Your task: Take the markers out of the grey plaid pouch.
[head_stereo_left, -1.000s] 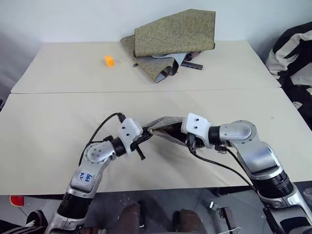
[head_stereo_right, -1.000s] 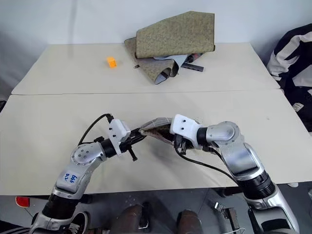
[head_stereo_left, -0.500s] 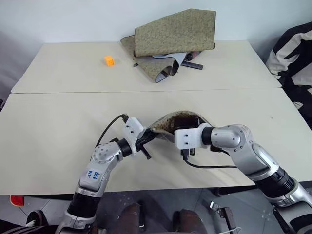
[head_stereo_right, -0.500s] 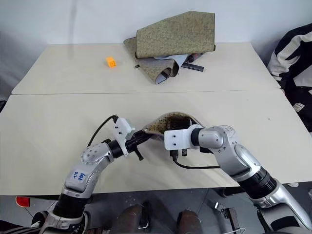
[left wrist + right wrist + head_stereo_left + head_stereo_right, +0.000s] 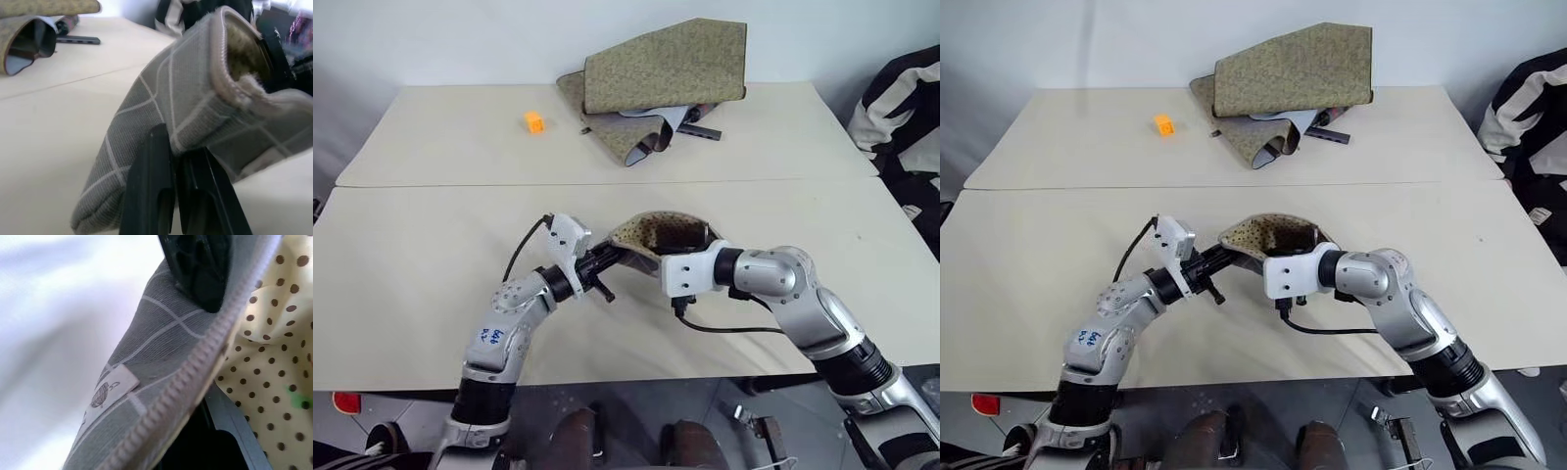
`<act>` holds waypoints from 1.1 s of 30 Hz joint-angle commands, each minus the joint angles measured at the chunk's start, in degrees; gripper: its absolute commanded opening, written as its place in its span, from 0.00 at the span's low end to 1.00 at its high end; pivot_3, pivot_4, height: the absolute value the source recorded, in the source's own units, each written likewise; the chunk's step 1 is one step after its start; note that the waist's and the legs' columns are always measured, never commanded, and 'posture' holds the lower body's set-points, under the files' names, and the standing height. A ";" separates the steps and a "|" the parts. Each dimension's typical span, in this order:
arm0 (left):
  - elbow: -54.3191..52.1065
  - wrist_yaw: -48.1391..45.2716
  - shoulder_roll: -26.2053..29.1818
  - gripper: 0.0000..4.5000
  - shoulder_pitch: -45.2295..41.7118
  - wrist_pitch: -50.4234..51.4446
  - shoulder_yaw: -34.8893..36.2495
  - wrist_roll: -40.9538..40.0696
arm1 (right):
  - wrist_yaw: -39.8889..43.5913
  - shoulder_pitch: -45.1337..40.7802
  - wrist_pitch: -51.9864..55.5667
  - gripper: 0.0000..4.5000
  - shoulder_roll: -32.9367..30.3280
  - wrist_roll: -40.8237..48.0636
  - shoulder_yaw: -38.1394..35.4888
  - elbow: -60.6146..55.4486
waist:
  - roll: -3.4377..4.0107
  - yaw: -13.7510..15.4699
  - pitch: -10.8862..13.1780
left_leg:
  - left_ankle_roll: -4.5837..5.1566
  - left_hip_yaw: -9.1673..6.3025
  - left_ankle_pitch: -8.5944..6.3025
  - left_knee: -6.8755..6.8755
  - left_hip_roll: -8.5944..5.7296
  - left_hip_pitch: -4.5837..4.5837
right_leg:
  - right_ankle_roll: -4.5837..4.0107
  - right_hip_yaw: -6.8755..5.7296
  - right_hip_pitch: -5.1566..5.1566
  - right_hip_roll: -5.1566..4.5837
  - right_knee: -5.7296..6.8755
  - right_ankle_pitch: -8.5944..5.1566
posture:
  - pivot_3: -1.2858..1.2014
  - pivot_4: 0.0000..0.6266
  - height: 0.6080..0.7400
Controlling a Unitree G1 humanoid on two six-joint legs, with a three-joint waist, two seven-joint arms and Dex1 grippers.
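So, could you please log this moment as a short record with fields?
pouch: grey plaid pouch held off the table, mouth open, dotted lining showing
left gripper: shut on the pouch's end
right gripper: clamped on the zipper edge
markers: not seen outside the pouch
far side: orange cube, olive fabric case

the near half of the surface (image 5: 411, 264) lies bare on both sides of the grey plaid pouch (image 5: 651, 238), giving open passage left and right. the pouch mouth gapes upward, flanked closely by the left end effector (image 5: 612, 257) and right end effector (image 5: 695, 266). at the far edge stand an olive folded case (image 5: 656, 83) and, well apart, a small orange cube (image 5: 532, 121).
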 commanded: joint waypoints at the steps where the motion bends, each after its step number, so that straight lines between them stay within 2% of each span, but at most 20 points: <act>1: 0.91 -1.65 2.73 0.00 2.48 -6.72 -3.62 5.45 | 1.03 -2.43 -2.58 0.15 0.42 3.68 -2.03 -1.11 | 0.00 -0.02 0.00 | 0.00 0.03 0.00 -0.02 -0.01 0.00 | 0.00 0.02 -0.01 0.00 -0.02 0.00 | 0.52 0.24 1.00; 4: 1.72 -1.80 3.62 0.00 3.32 -9.60 -2.52 5.42 | 3.59 -2.14 3.51 0.15 -0.27 6.65 -4.44 -0.78 | 0.00 0.18 0.00 | 0.00 0.02 -0.01 -0.02 0.00 0.00 | 0.00 0.03 -0.02 -0.06 -0.02 0.00 | 0.52 0.24 1.00; 7: 2.13 -2.55 4.39 0.00 3.69 -11.66 -2.57 5.92 | 2.97 -2.84 4.70 0.15 -0.92 5.85 -5.35 0.09 | 0.00 0.15 0.00 | 0.01 -0.01 -0.02 -0.01 -0.02 -0.01 | 0.00 0.03 -0.01 -0.13 -0.03 0.00 | 0.52 0.24 1.00; 12: 3.31 -2.54 4.90 0.00 4.17 -13.04 -2.73 6.61 | 5.58 -3.91 12.41 0.15 0.45 12.89 -8.42 -2.62 | 0.00 0.09 0.00 | 0.00 -0.01 -0.02 -0.03 0.01 -0.02 | 0.00 0.02 -0.05 -0.13 0.00 0.00 | 0.52 0.24 1.00; 19: 4.28 -1.89 3.96 0.00 3.50 -12.45 -1.46 5.40 | 11.44 -4.53 12.94 0.15 -3.94 17.60 -9.43 -3.81 | 0.00 0.12 0.00 | 0.02 -0.01 -0.03 -0.04 0.00 -0.02 | 0.00 0.00 -0.06 -0.13 0.00 0.00 | 0.52 0.24 1.00; 28: 5.23 -1.61 3.91 0.00 3.42 -12.79 -0.97 5.92 | 14.23 -4.71 16.93 0.15 -6.38 26.44 -13.10 -6.59 | 0.00 0.11 0.00 | 0.03 0.00 -0.03 -0.04 0.02 -0.02 | 0.00 0.01 -0.05 -0.19 -0.01 0.00 | 0.52 0.24 1.00; 33: 5.12 -1.80 4.52 0.00 3.71 -12.53 0.10 5.41 | 12.88 -6.64 27.82 0.15 -7.56 36.96 -22.00 -6.56 | -0.01 0.15 0.01 | 0.04 -0.01 -0.04 -0.03 0.02 -0.02 | 0.00 0.01 -0.04 -0.23 -0.01 0.00 | 0.52 0.24 1.00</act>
